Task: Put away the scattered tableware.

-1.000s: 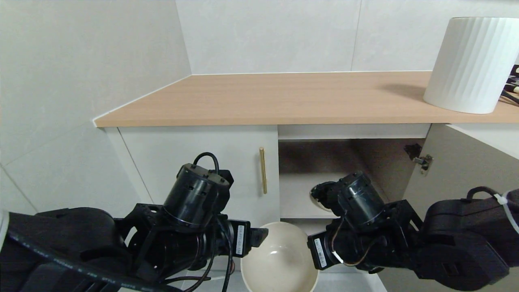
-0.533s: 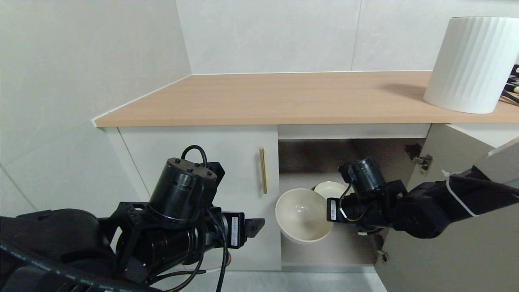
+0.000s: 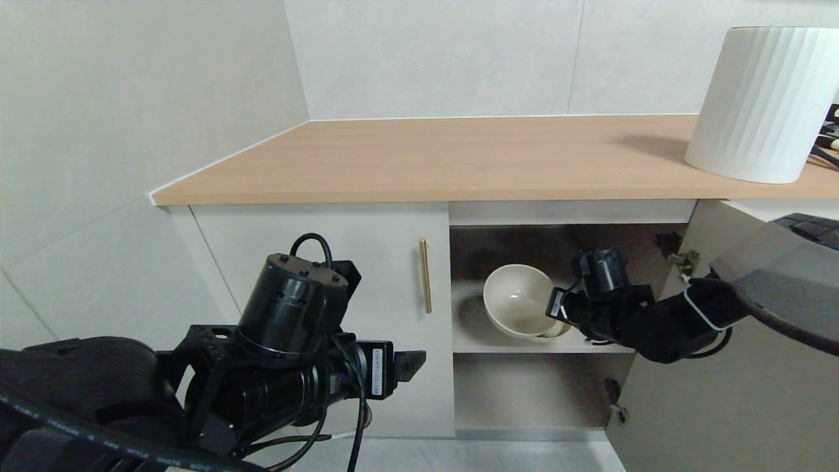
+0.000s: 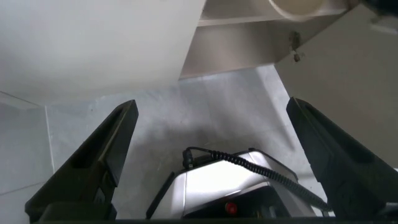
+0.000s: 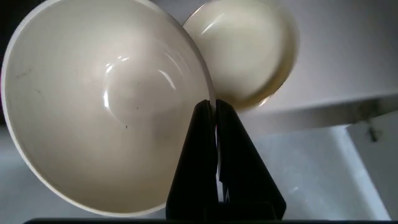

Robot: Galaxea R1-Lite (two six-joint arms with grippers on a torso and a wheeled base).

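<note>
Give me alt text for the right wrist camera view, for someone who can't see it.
The right gripper, jaws shut on the rim of a large cream bowl, holds the bowl with its empty inside facing the camera. Just beyond the bowl, a smaller cream dish sits on a white cabinet shelf.

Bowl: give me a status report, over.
Right gripper shut on bowl rim; left gripper open. Bowl tilted above cabinet shelf. Small dish on the shelf, close beside it.
</note>
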